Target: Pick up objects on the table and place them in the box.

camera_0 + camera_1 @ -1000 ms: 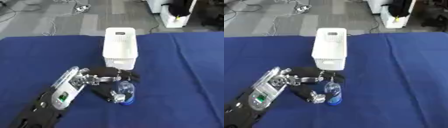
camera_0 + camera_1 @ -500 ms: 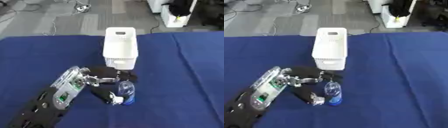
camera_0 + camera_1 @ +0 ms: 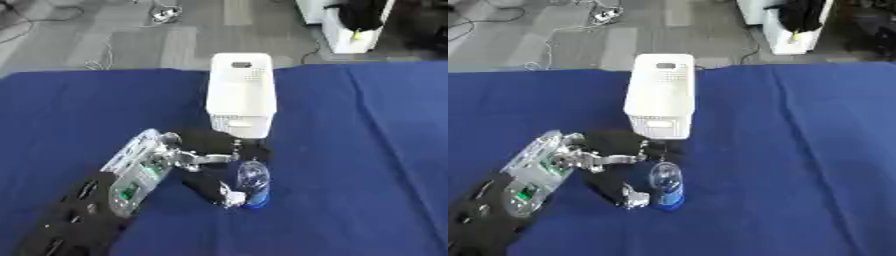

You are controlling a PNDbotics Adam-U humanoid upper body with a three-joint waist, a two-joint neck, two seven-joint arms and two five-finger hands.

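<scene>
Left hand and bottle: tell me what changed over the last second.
The left hand has drawn back a little from the white box toward the robot, its thumb and fingers still spread around the clear, blue-capped bottle, which has not been lifted and still lies on the blue tablecloth. The box has not moved. The right hand is out of view.

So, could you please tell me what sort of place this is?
Probably a lab or office test space: a table under a blue cloth, loose cables on a grey carpeted floor, and white furniture at the far edge.
</scene>
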